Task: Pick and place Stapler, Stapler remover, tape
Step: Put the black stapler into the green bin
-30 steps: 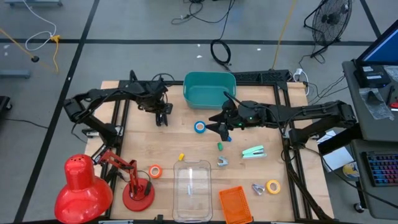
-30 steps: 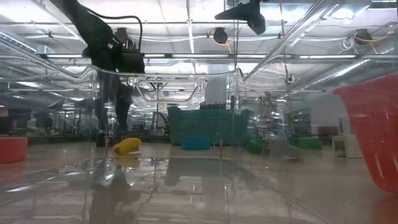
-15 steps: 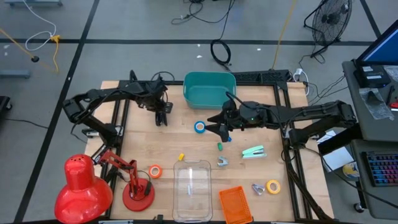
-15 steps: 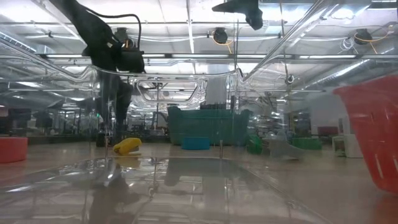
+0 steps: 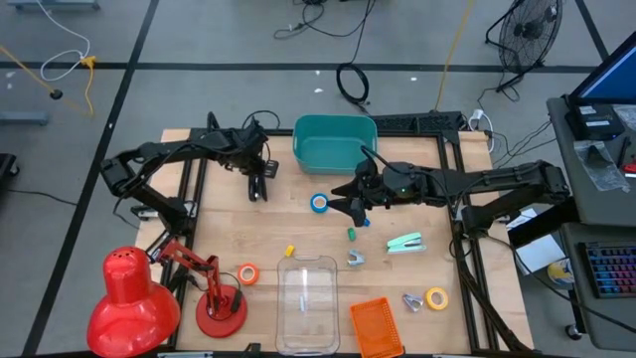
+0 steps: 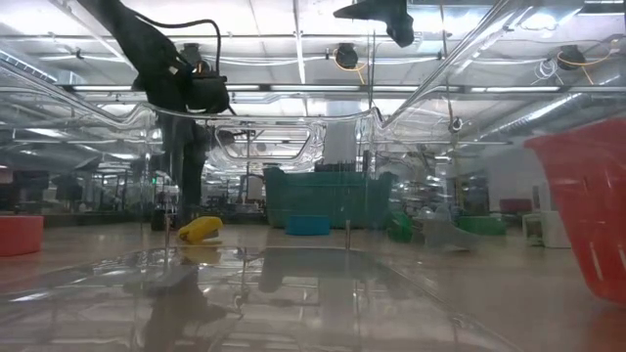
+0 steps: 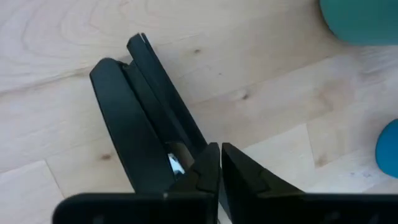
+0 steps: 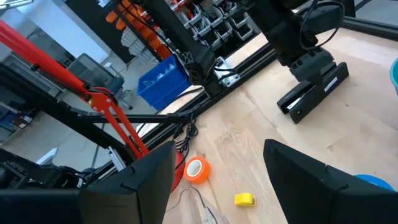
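A black stapler (image 7: 134, 118) lies on the wooden table at the far left, in front of the teal bin (image 5: 335, 142). My left gripper (image 7: 216, 171) stands over it, pointing steeply down, its fingers shut above the stapler's end. My right gripper (image 5: 348, 204) hangs open, high above the blue tape roll (image 5: 319, 203). The other tape rolls lie flat: orange (image 5: 247, 273) and yellow. A mint-green stapler (image 5: 405, 242) and two metal staple removers (image 5: 356, 259) (image 5: 410, 301) lie to the right. My left gripper is shut above the black stapler's end (image 7: 186, 162) nearest the wrist, coming from above at a steep slant. The fingertips (image 7: 205, 168) almost meet and cover that end. The stapler lies on the table, stretching away from the fingers.
A clear plastic box (image 5: 306, 290) and an orange basket (image 5: 376, 326) sit at the near edge. A red desk lamp (image 5: 129, 298) stands at the near left corner. A small yellow bit (image 5: 290, 251) lies mid-table.
My left gripper has stayed over the black stapler and shut its fingers from half open to nearly touching. The stapler lies where it was.
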